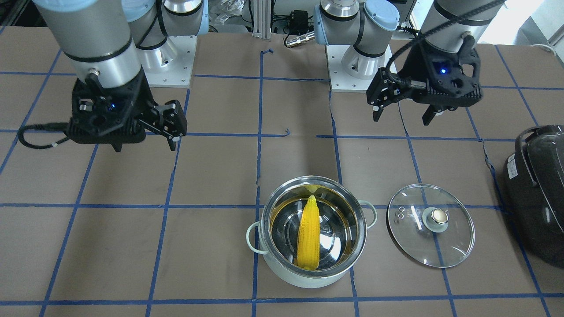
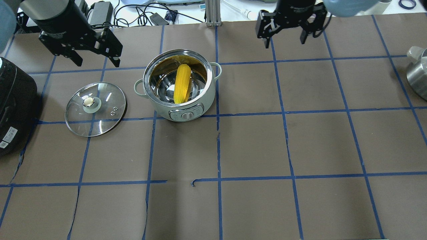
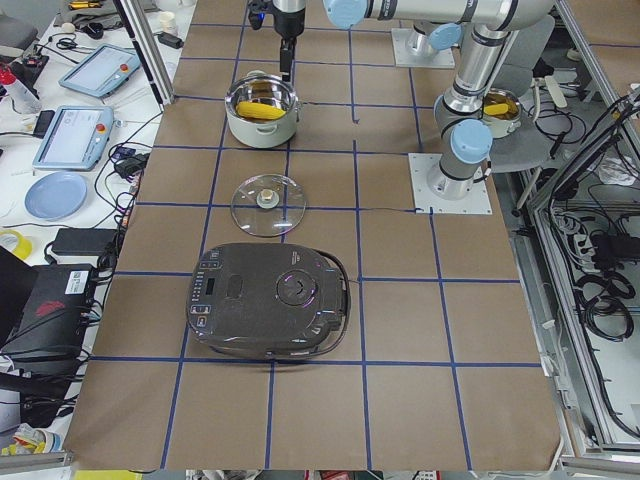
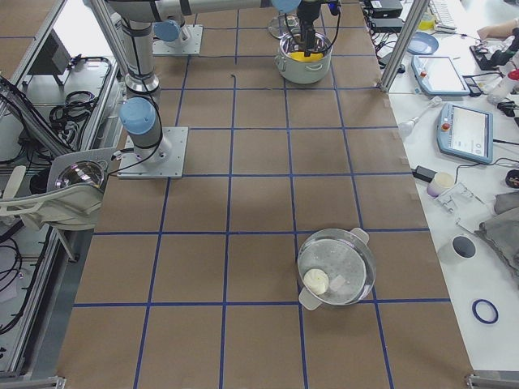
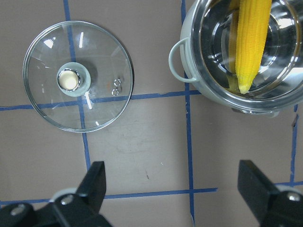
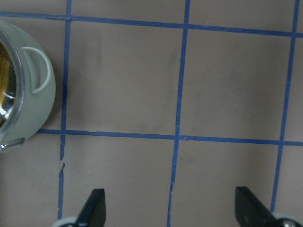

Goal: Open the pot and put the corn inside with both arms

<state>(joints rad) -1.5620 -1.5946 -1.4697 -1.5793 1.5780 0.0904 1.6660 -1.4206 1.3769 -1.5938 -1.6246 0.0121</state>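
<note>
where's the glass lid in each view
Front-facing: glass lid at lower right.
Overhead: left of centre.
Exterior left: upper middle.
Exterior right: cannot make it out.
Left wrist: upper left.
Right wrist: not in it.
Landmark: the pot, which shows in every view.

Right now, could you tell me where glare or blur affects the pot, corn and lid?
Front-facing view: the pot's steel lining throws bright glare and mirrors the corn. Overhead view: white light streaks cross the glass lid. Left wrist view: sharp on the lid, soft on the open left pincer. Right wrist view: slightly soft throughout, pot cut off at the edge.
</note>
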